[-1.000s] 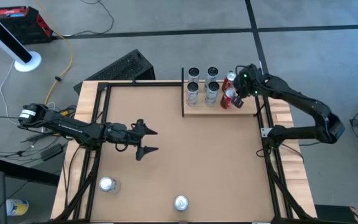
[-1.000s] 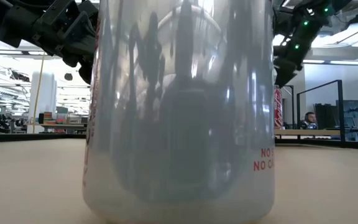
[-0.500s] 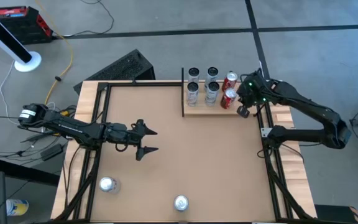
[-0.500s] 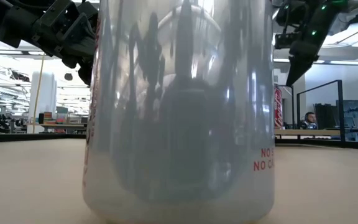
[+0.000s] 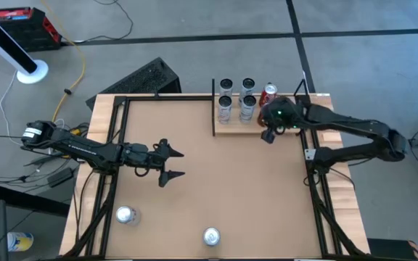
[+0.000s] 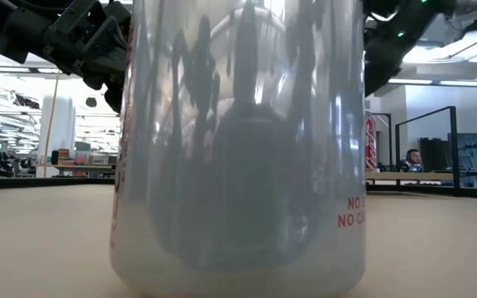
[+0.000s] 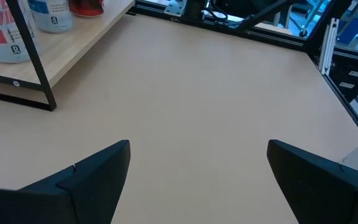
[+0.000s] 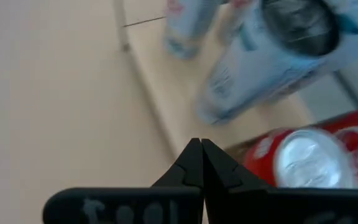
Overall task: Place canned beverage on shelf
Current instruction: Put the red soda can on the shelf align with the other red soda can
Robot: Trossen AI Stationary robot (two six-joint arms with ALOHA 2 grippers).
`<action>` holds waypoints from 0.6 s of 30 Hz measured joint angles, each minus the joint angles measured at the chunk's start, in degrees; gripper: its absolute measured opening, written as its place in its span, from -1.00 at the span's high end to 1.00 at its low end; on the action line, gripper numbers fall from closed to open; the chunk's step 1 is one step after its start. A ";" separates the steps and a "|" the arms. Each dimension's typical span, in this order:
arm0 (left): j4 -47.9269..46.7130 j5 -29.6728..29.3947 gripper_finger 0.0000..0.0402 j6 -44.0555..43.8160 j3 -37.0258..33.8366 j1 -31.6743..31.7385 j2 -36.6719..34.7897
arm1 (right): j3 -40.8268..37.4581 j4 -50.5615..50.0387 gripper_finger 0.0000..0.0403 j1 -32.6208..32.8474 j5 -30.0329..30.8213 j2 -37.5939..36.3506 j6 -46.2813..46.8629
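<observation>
The shelf [image 5: 234, 127], a pale plank with a black rail [image 5: 213, 107] at its left end, lies at the table's far side. Several silver cans [image 5: 226, 105] and two red cans [image 5: 270, 92] stand upright on it. My right gripper [image 5: 267, 136] hovers shut over the shelf's near right part, holding nothing. Its wrist view shows the shut fingers [image 8: 201, 163] above the shelf [image 8: 160, 74], beside a red can's top [image 8: 303, 163]. My left gripper [image 5: 173, 163] waits open over the table's left middle, nothing between its fingers [image 7: 98, 168].
Two more silver cans stand near the table's front edge, one at the left [image 5: 125, 214] and one in the middle [image 5: 210, 235]; the middle one fills the low view [image 6: 238, 149]. A black frame [image 5: 115, 138] borders the brown tabletop.
My right gripper, shut throughout, has swung away from the red cans at the shelf's right end, toward the table's near edge and then its left, and now hangs over the shelf's near edge. The cans on the shelf stand as before.
</observation>
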 joint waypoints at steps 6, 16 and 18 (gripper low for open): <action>-0.02 0.00 -0.81 -0.02 0.00 0.00 0.00 | 0.00 6.13 0.92 -1.07 5.56 4.64 -2.90; -0.11 0.00 -0.81 0.57 0.00 0.00 0.00 | 0.02 7.75 0.92 -7.85 7.11 7.35 -3.99; -0.13 0.00 -0.81 0.59 0.00 0.00 0.00 | 0.02 8.42 0.92 -8.95 7.18 7.25 -2.97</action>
